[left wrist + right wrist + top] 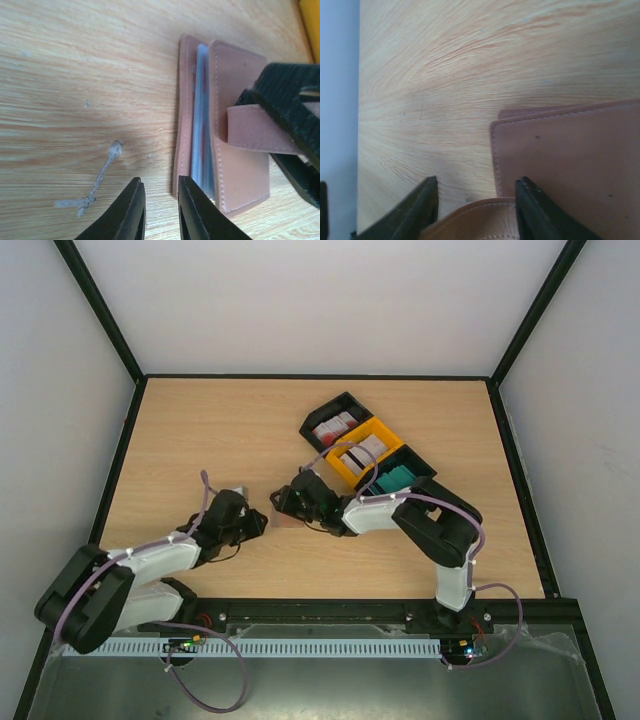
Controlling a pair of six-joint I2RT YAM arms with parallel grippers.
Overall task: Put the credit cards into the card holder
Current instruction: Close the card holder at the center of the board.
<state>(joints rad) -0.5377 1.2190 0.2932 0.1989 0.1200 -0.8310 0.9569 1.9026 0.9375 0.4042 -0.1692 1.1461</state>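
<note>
Card holder point(240, 165): reddish-brown, lying flat on the tabletop point(200, 440) between the two grippers, near the middle of the near half, well apart from the trays.
Covers: almost folded together; clear sleeves point(200, 125) show in the slit between them.
Strap point(252, 131): a tab of the same leather reaching off the top cover toward the right gripper point(476, 182).
Right fingers: apart, with the strap end lying in the gap; whether they touch it I cannot tell.
Left gripper point(159, 184): low over the tabletop at the holder's edge.
Left fingers: a narrow gap between them, only bare wood in it; one tip sits just beside the holder's corner.
Credit cards: red-and-white ones point(330, 430) in the far black tray point(340, 400), whitish-grey ones point(362, 452) in the yellow tray point(341, 469), teal ones point(397, 478) in the near black tray point(425, 468).
Trays: side by side in a diagonal row on the far right part of the tabletop.
Tabletop mark point(100, 175): a grey scuff near the left fingers.
</note>
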